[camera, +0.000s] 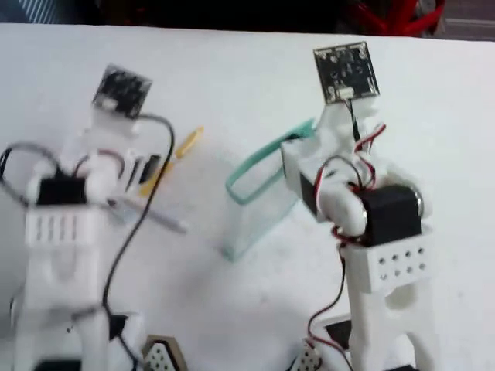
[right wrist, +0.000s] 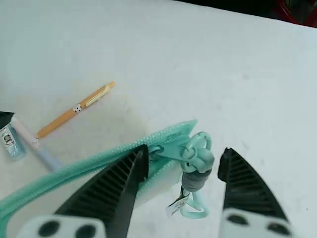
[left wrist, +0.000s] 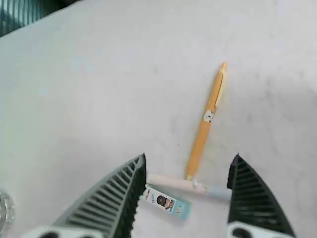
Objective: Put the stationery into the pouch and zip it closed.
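An orange pen (left wrist: 206, 122) lies on the white table, its lower end meeting a pale pink and blue pen (left wrist: 188, 185); a small blue eraser (left wrist: 167, 202) rests beside them. My left gripper (left wrist: 187, 171) hangs open above these, its fingers on either side of the pale pen. The clear pouch (camera: 259, 197) with a mint zipper edge stands open at mid table. My right gripper (right wrist: 182, 161) is open around the pouch's zipper end, where the mint pull (right wrist: 196, 157) dangles. The orange pen (right wrist: 75, 109) and eraser (right wrist: 11, 141) lie to the left of the pouch.
The table (camera: 247, 69) is bare white around the items. Both arm bases stand at the near edge, with dark parts (camera: 164, 355) between them. Dark and red things (camera: 390, 15) sit past the far edge.
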You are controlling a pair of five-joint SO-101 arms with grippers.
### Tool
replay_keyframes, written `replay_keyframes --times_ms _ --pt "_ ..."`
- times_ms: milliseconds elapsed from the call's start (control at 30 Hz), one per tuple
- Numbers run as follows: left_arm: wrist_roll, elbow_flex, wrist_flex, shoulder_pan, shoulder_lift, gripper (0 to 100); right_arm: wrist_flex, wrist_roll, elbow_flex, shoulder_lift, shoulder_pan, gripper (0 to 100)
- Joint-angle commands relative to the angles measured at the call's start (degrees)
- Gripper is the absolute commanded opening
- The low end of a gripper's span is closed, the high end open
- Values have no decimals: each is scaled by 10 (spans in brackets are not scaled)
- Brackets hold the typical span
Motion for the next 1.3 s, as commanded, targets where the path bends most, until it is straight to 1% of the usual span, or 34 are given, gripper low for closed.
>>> replay_keyframes --times_ms 0,67,133,300,433,567,633,767,900,1000,1033,1067,1167,1267 --pt "-111 -81 22 23 138 265 -22 3 34 -10 6 230" --pt "-155 -109 32 25 209 264 -27 4 42 -16 6 230" --pt "-164 -144 29 20 277 264 -27 4 44 -17 6 230" --pt "-160 -260 25 8 433 264 -27 4 49 -15 6 230" --pt "-113 -352 25 9 531 264 -28 4 62 -15 6 230" --pt "-111 -419 30 6 609 264 -35 4 69 -20 6 230" --pt "-115 -432 32 7 638 264 -36 4 69 -18 6 230" --pt "-155 -469 83 21 667 251 -36 4 69 -15 6 230" --pt "-173 -492 125 47 685 138 -36 4 69 -17 6 230" --pt "-198 -499 135 65 704 41 -35 4 73 -18 6 230" --pt "-209 -500 136 66 708 19 -36 4 76 -20 6 230" --pt "-218 -504 144 66 708 24 -36 4 78 -20 6 230" --pt "-224 -540 196 65 708 22 -36 4 80 -20 6 230" --pt "-224 -634 301 62 708 24 -36 4 80 -20 6 230"
